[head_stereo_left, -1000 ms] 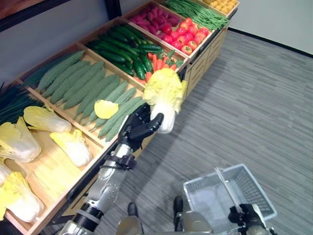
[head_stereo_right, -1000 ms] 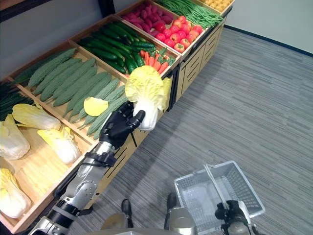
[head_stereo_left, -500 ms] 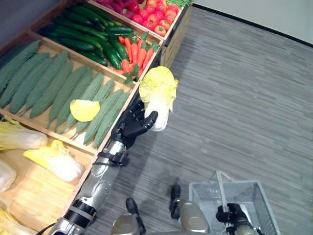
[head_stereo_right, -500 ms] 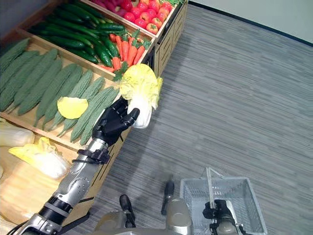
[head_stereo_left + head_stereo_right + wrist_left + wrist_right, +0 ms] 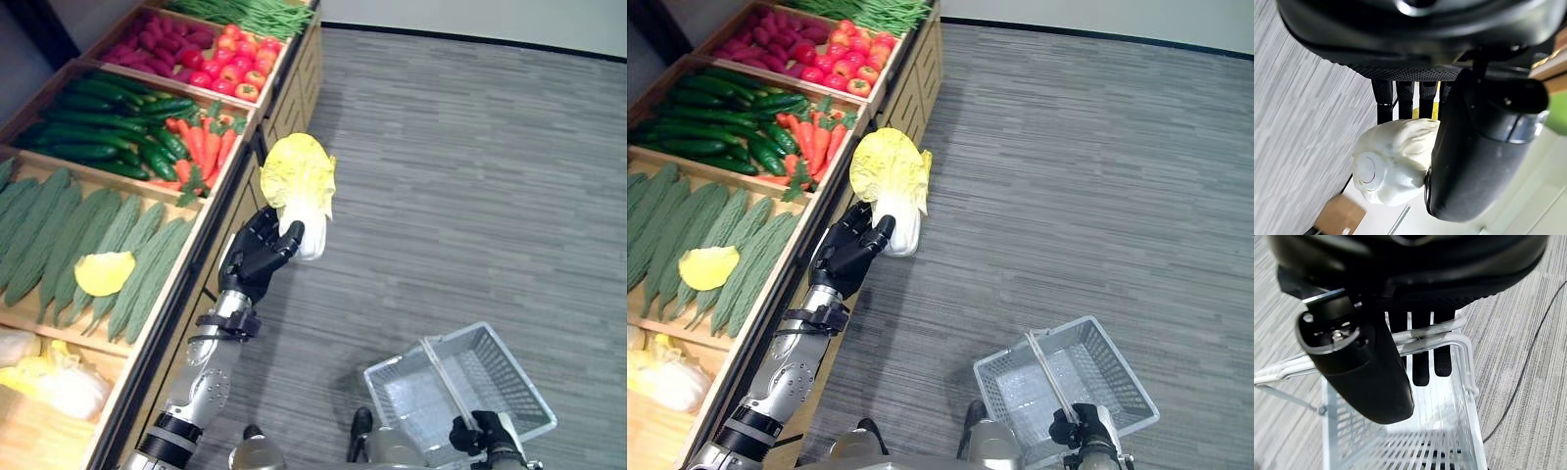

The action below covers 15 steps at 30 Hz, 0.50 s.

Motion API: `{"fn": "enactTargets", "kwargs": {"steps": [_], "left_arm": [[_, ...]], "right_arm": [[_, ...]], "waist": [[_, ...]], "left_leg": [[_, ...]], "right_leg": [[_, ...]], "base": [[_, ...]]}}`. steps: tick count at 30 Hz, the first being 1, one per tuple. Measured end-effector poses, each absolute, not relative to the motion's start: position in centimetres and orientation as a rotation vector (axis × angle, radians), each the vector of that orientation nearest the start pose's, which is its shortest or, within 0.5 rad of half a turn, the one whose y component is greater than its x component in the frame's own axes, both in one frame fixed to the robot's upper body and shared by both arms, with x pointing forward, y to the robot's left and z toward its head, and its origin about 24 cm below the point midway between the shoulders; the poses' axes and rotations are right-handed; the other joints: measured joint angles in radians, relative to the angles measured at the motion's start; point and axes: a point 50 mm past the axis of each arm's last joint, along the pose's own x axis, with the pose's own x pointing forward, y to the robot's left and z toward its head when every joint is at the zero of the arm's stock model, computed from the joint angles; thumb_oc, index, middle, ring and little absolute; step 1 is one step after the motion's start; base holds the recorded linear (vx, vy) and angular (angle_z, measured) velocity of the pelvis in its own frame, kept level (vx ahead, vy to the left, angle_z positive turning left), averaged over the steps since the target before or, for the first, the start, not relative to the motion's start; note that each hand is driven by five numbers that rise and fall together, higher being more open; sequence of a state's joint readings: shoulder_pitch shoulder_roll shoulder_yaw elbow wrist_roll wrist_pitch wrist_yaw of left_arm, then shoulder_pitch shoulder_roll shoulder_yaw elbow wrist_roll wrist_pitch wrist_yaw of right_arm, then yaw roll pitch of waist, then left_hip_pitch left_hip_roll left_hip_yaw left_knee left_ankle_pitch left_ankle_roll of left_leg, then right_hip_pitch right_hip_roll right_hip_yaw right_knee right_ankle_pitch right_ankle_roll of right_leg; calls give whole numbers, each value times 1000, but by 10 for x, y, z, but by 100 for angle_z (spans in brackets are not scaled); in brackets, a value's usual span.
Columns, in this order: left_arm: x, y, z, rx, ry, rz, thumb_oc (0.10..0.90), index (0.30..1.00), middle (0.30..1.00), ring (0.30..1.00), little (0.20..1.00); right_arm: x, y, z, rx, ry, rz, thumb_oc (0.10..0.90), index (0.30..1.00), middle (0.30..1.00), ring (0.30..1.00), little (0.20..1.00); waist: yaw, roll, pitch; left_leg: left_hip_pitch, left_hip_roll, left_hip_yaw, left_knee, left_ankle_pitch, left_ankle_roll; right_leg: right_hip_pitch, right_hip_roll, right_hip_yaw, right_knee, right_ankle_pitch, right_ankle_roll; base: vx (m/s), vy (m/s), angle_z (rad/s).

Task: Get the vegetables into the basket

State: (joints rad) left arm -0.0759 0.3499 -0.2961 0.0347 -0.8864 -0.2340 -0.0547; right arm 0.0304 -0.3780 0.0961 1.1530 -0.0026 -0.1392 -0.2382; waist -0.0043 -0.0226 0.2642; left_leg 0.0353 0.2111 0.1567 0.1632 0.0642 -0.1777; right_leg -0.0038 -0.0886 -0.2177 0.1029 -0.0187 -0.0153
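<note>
Holding a napa cabbage (image 5: 299, 186) up over the grey floor (image 5: 470, 176), the left robot hand (image 5: 257, 259) has its fingers and thumb curled round the pale stalk end, the yellow leafy head pointing up and away from the palm. The left wrist view shows the white base of the cabbage wedged between the thumb and the row of fingers (image 5: 1400, 93). The cabbage hangs just beside the front edge of the wooden produce stand (image 5: 257, 132), level with the carrots (image 5: 201, 142), and well apart from the basket.

The right robot hand (image 5: 485, 436) shows at the bottom of the head views, its fingers curled round the handle (image 5: 1425, 335) of a white wire basket (image 5: 509, 377). The right wrist view shows the handle running across under the fingers, with the basket's mesh below it. No vegetable can be seen in the basket.

On the stand, the compartments run in a row: bitter gourds (image 5: 98, 245) with a loose yellow cabbage leaf (image 5: 104, 272) lying on them, then cucumbers (image 5: 108, 132) and carrots, then red apples (image 5: 230, 69) beside darker red vegetables (image 5: 162, 34), and green beans (image 5: 260, 15) farthest off. More napa cabbages (image 5: 49, 377) lie in the nearest compartment.
</note>
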Motion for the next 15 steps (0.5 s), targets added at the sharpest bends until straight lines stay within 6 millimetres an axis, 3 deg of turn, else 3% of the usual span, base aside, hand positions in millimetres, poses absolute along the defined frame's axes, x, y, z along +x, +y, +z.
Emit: {"fn": "enactTargets", "kwargs": {"steps": [1, 2, 3, 4, 6, 7, 10, 15], "left_arm": [[260, 151, 62, -539, -105, -270, 400, 300, 300, 300, 300], [262, 147, 65, -539, -113, -293, 400, 300, 300, 300, 300], [263, 145, 66, -542, -116, -300, 400, 300, 300, 300, 300], [262, 140, 65, -546, -106, -318, 400, 300, 300, 300, 300], [262, 137, 64, -541, -101, -333, 400, 300, 300, 300, 300], [262, 138, 65, -532, -101, -339, 400, 300, 300, 300, 300], [261, 146, 64, -491, -87, -332, 400, 300, 300, 300, 300], [261, 152, 64, -471, -85, -324, 400, 300, 300, 300, 300]], "right_arm": [[105, -300, -129, -530, 1000, -325, 400, 300, 300, 300, 300], [108, -304, -127, -537, 995, -334, 400, 300, 300, 300, 300], [108, -305, -127, -539, 1005, -337, 400, 300, 300, 300, 300], [96, -305, -131, -541, 1044, -340, 400, 300, 300, 300, 300], [87, -307, -133, -544, 1077, -345, 400, 300, 300, 300, 300], [82, -304, -136, -537, 1095, -339, 400, 300, 300, 300, 300], [69, -303, -138, -533, 1126, -336, 400, 300, 300, 300, 300], [64, -304, -139, -532, 1143, -342, 400, 300, 300, 300, 300]], "waist": [[8, 0, 0], [11, 1, 0], [7, 6, 3], [-15, 26, -6], [-18, 40, -11], [-9, 25, -6], [-10, 16, -3], [-9, 15, -3]], "left_leg": [[12, -37, -90, -74, -15, -8], [13, -67, -136, -173, -15, 5], [6, -68, -130, -193, -7, 16], [-1, -64, -84, -230, 21, 53], [11, -69, -60, -241, 21, 87], [9, -90, -29, -251, 16, 102], [9, -133, 4, -251, 10, 128], [20, -162, 25, -252, 16, 152]], "right_leg": [[-2, 2, 55, -19, 0, 0], [3, 6, 81, -58, 0, 1], [2, 12, 82, -62, 4, 6], [14, 37, 76, -70, 6, 17], [11, 43, 88, -76, -7, 40], [-5, 17, 100, -64, -13, 58], [-16, -28, 118, -71, 12, 100], [13, -53, 130, -122, 50, 112]], "base": [[11, 73, -89], [15, 104, -66], [35, 202, -40], [52, 224, -16], [50, 171, -22], [35, 146, -33], [24, 133, -28], [10, 37, -8]]}}
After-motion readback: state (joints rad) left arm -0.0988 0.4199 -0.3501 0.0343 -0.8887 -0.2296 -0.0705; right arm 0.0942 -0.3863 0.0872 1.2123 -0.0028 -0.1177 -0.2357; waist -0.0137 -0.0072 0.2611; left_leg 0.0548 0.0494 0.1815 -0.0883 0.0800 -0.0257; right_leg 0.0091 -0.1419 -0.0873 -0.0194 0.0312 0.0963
